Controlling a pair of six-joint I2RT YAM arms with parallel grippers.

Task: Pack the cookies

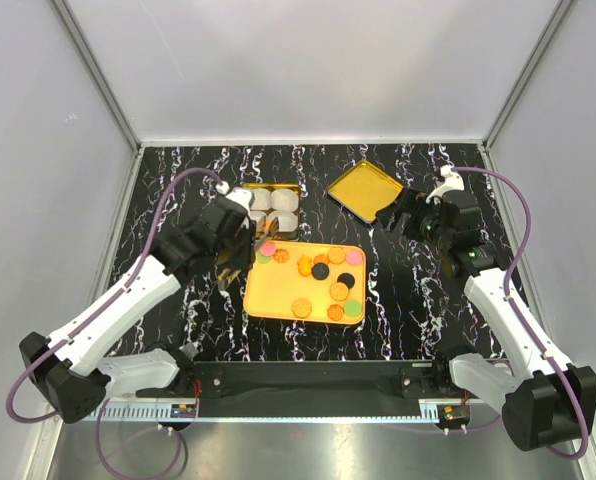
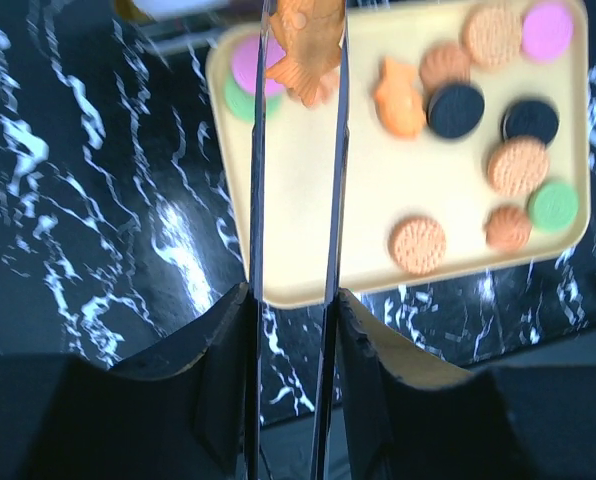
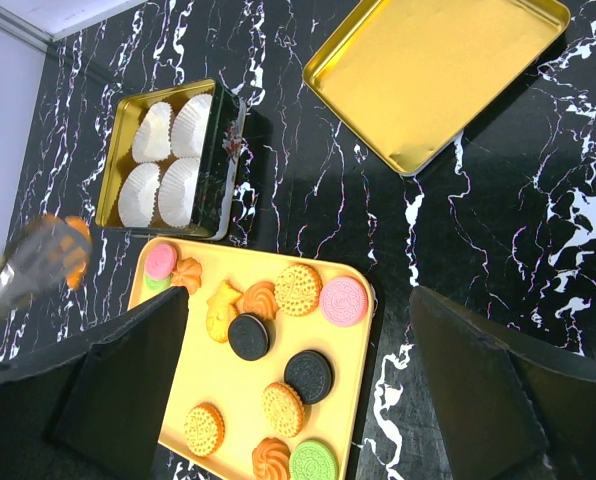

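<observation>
Counting: one cookie (image 2: 303,45) in tongs (image 2: 256,200), thirteen on tray (image 2: 308,240).

The cookies (image 1: 320,272) are lying on the tray (image 1: 273,295). The tin (image 1: 273,186) of paper cups (image 1: 278,203) is sitting behind its left end, the lid (image 1: 363,190) behind its right. My left gripper (image 2: 303,30) is holding one cookie (image 2: 300,60) above its left edge.

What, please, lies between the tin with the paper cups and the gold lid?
Nothing: bare tabletop separates tin and lid, clearest in the right wrist view.
</observation>
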